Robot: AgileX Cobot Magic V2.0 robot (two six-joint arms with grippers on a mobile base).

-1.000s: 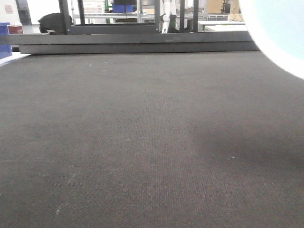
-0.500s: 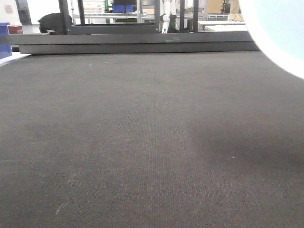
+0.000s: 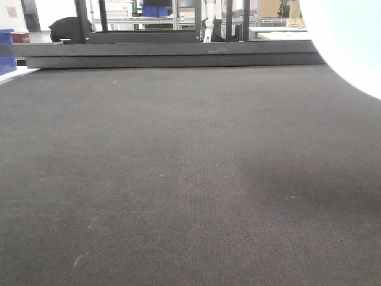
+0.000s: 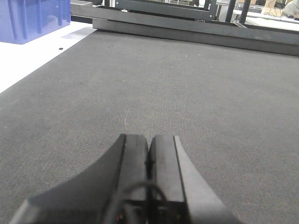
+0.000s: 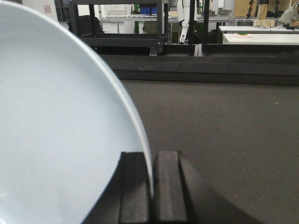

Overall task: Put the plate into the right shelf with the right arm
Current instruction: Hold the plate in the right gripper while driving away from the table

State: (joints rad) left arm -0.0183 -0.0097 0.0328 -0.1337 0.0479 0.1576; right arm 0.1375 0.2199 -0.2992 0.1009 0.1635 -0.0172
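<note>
Here, plate [image 5: 56,130]: upright on edge, its rim pinched by the right tool [image 5: 151,183], over the dark table [image 3: 178,167]
Left tool [image 4: 148,151]: fingers pressed together, low over the table
Blue bin [image 4: 32,18]: far left, on a white strip past the table's dark cover

Lab or workshop, black metal racks [image 5: 121,41], blue plastic bin [image 4: 32,18], white workbenches [image 5: 259,38] beyond
</note>
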